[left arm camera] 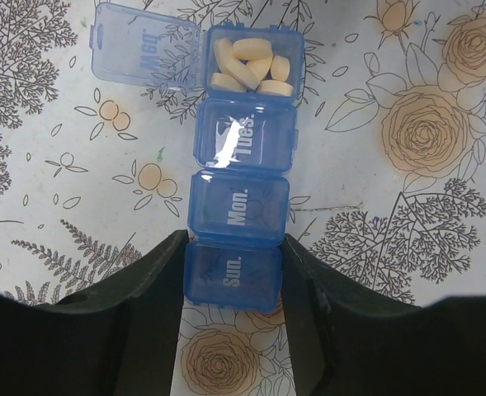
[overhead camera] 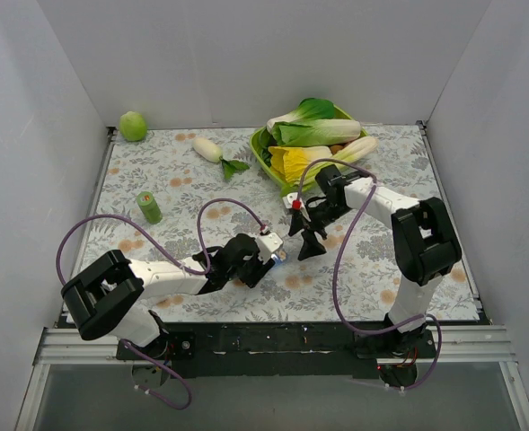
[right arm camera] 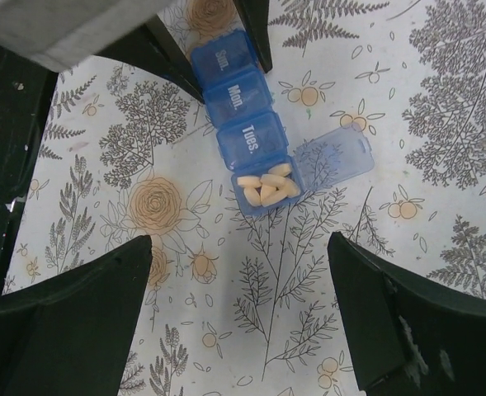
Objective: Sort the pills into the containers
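Note:
The blue strip pill box [left arm camera: 241, 198] lies on the flowered cloth, with lids marked Sun., Mon. and Tues. closed. Its far end compartment is open, with the lid [left arm camera: 146, 45] flipped aside, and holds several pale oval pills [left arm camera: 251, 64]. My left gripper [left arm camera: 233, 276] is shut on the Sun. end of the box. In the right wrist view the box [right arm camera: 241, 111] and pills [right arm camera: 266, 190] lie just ahead of my right gripper [right arm camera: 239, 264], which is open, empty and hovering above the cloth. From above, the box [overhead camera: 280, 257] sits between the left gripper [overhead camera: 268, 251] and the right gripper [overhead camera: 304, 237].
A lime-green bowl [overhead camera: 260, 154] of leafy vegetables stands at the back, right of centre. A white radish [overhead camera: 208, 148], a round green fruit [overhead camera: 133, 126] and a small green cylinder [overhead camera: 148, 206] lie to the left. White walls enclose the table.

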Robot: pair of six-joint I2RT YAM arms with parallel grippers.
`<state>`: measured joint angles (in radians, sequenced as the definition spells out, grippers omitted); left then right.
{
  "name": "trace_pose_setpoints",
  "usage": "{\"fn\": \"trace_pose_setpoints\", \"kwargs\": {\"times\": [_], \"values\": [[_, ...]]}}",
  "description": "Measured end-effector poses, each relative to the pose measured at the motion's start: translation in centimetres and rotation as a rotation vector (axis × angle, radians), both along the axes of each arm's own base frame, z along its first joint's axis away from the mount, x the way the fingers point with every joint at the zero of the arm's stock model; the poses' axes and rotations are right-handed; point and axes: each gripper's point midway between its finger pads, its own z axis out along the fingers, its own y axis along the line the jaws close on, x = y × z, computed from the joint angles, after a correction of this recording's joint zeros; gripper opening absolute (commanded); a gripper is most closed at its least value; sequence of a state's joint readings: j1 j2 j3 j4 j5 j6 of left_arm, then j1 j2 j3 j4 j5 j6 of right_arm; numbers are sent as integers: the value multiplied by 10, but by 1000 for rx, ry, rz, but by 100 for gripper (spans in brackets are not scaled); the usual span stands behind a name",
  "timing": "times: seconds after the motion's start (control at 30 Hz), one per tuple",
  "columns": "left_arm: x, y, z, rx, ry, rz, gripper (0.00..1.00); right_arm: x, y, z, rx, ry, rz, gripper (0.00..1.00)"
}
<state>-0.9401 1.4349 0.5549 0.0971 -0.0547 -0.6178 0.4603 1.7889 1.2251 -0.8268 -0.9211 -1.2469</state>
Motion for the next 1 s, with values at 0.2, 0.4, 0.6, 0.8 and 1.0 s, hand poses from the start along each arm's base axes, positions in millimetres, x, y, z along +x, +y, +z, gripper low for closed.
{"fn": "trace_pose_setpoints", "kwargs": {"times": [0.2, 0.4, 0.6, 0.8, 1.0], "values": [[-2, -2, 0, -8, 4, -17, 19, 6, 7, -16, -20, 104, -33, 94], [-4, -4, 0, -9, 6, -40, 16, 20, 23, -23, -9, 193, -60, 94], [-8, -6, -1, -13, 13, -66, 14, 14, 29, -35, -44, 278, -82, 93], [-9, -7, -1, -14, 15, -76, 10, 7, 37, -43, -60, 336, -89, 89], [-9, -7, -1, -15, 16, -84, 4, 4, 46, -36, -28, 348, -69, 80]]}}
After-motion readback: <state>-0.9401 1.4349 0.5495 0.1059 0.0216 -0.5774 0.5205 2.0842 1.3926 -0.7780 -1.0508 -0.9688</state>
